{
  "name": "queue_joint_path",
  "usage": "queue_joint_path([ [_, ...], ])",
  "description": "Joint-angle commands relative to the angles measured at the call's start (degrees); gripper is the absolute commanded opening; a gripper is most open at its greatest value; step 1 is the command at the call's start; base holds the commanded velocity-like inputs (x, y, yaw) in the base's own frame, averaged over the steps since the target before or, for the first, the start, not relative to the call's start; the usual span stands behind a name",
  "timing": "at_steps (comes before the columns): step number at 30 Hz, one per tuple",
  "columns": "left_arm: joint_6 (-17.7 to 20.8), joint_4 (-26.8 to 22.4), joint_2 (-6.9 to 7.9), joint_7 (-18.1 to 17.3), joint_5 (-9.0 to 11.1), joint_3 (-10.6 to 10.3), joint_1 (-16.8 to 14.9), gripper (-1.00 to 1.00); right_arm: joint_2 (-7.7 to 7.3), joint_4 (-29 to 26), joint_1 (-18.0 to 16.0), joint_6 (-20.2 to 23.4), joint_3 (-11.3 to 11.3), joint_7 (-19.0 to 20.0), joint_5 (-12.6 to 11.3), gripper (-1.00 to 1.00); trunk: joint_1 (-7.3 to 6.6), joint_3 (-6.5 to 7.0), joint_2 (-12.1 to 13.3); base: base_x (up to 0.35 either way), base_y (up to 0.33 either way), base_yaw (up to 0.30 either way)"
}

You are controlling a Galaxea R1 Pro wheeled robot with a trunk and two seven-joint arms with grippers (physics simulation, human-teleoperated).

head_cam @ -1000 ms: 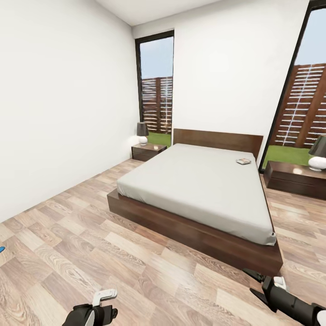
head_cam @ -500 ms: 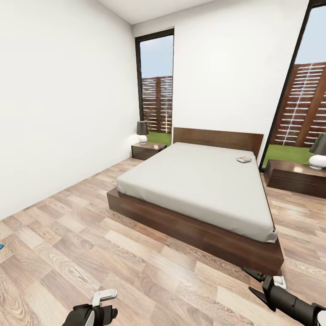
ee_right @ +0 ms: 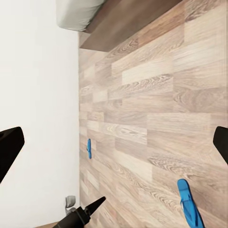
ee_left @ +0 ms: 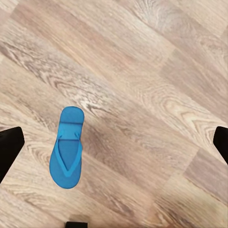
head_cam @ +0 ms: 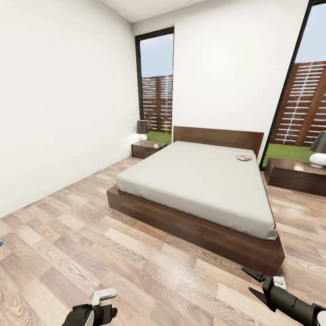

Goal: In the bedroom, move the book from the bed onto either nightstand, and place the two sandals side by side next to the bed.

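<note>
Bedroom seen from my head camera, largest items first. The bed fills the middle of the room, its dark frame low on the plank floor and its off-white mattress bare except for the book, which lies flat near the headboard on the side closer to the right-hand nightstand; a second nightstand stands beside the far corner of the bed under the window. I judge the book a light, stiff, thin paperback — best taken by pinching across one free edge, since it sits flush on soft bedding that will give under the fingers. One sandal lies sole-down on the floor below my left gripper; in the right wrist view that or its mate appears as a sandal close by, with another sandal well apart near the wall — I cannot tell which matches which. They look flat, flexible and light, likely to bend if lifted by one end, so I would grip across the sole's edge near the strap. The left gripper's fingers stand spread wide with nothing between them; the right gripper is likewise spread and empty.
</note>
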Motion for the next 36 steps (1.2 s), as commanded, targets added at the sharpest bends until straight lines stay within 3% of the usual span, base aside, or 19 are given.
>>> queue_joint_path([
  [1,0.3,-0.1,-0.06,-0.2,0.0,0.3,0.0,1.00,0.01,0.0,0.0,0.3,-0.1,0.2,0.1,1.00,0.22,-0.24,-0.4,0.000,0.000,0.000],
  [27,0.0,-0.1,-0.04,-0.2,-0.2,0.3,0.0,1.00,0.01,0.1,0.0,0.4,0.0,0.2,0.1,1.00,5.93,-4.91,-10.9,0.000,0.000,0.000],
  [36,-1.7,-0.1,-0.06,-0.2,-0.2,0.2,0.0,1.00,0.01,0.1,0.0,0.3,0.0,0.2,0.1,1.00,7.91,-6.53,-14.5,0.000,0.000,0.000],
])
